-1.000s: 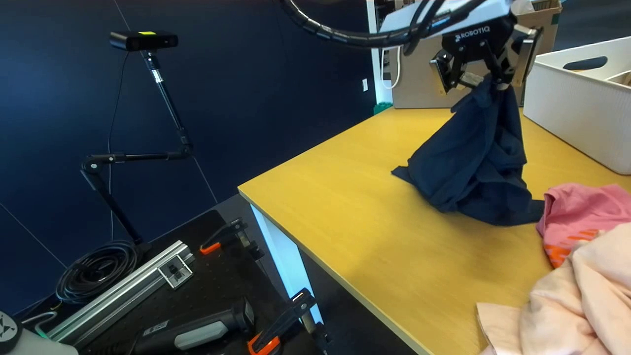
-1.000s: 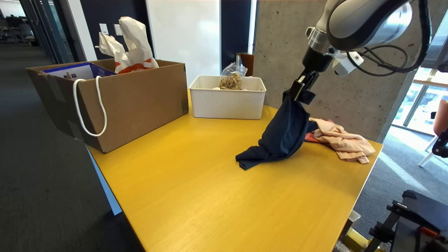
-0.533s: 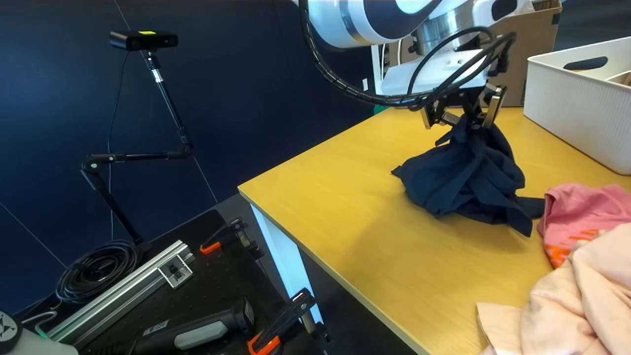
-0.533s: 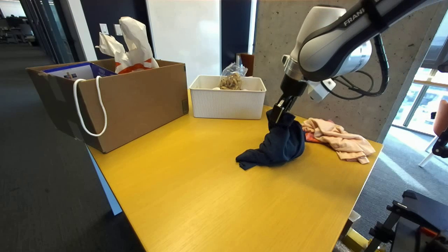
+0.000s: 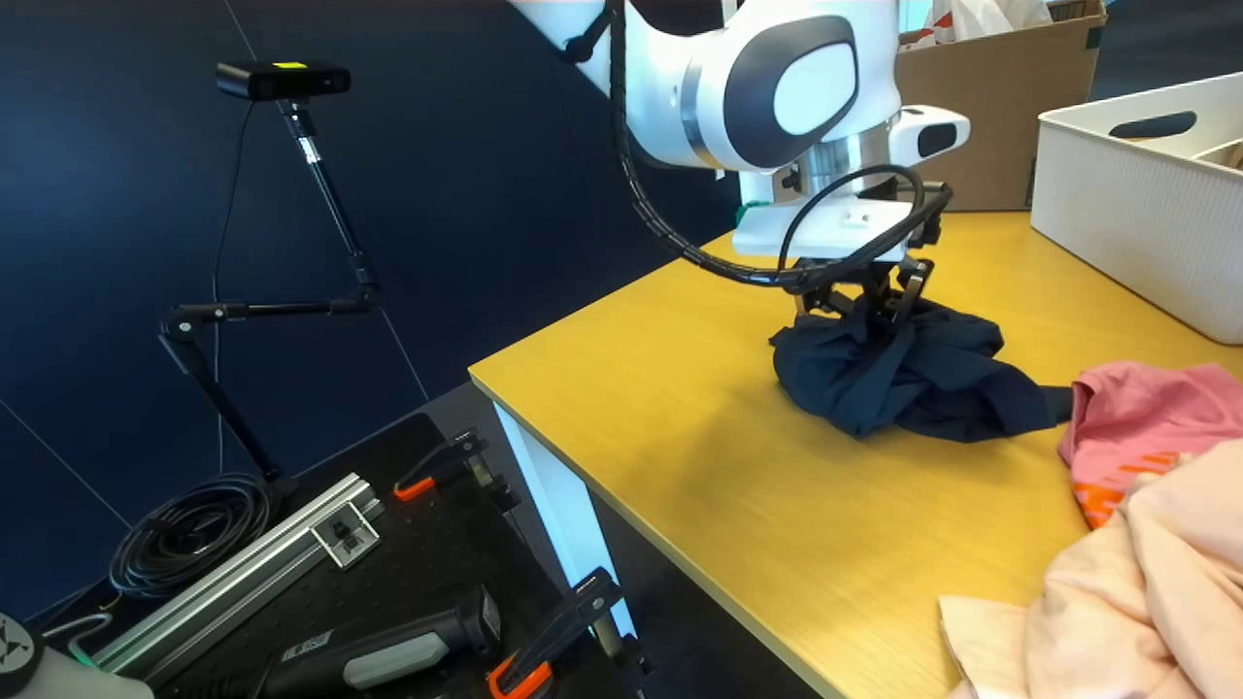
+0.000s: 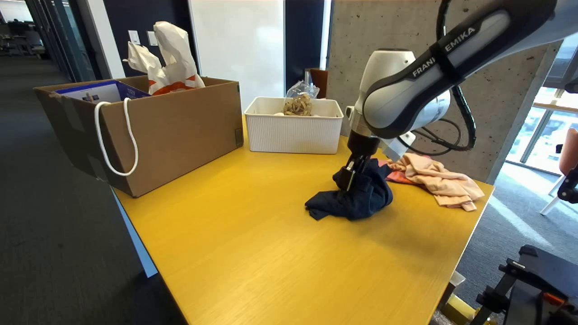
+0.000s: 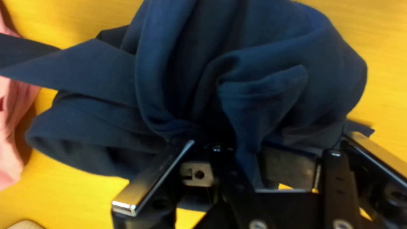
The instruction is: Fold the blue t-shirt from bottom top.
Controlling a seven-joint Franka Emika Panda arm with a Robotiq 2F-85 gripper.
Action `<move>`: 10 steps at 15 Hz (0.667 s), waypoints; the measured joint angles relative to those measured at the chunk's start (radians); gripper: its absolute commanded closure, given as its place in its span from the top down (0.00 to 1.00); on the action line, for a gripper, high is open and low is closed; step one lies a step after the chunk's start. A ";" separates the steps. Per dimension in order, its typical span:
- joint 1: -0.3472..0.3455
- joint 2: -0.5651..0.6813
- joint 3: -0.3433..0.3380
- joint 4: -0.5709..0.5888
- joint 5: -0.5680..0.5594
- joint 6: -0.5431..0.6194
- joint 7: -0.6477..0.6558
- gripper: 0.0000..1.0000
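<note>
While the blue t-shirt is bunched right of centre in an exterior view, its cloth seemingly pinched by the gripper, the held part should be laid low and flat before being released.

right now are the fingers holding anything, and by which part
The dark blue t-shirt, by a gathered bit of cloth between the fingers; which part can't be told.

"Where are you?"
"My gripper is in the crumpled blue shirt on the table."
"Anything touching the shirt?"
"A pink cloth, at one edge. A white bin stands apart."
</note>
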 measured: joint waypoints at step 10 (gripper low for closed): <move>0.011 -0.119 0.002 -0.211 -0.038 0.108 -0.016 0.75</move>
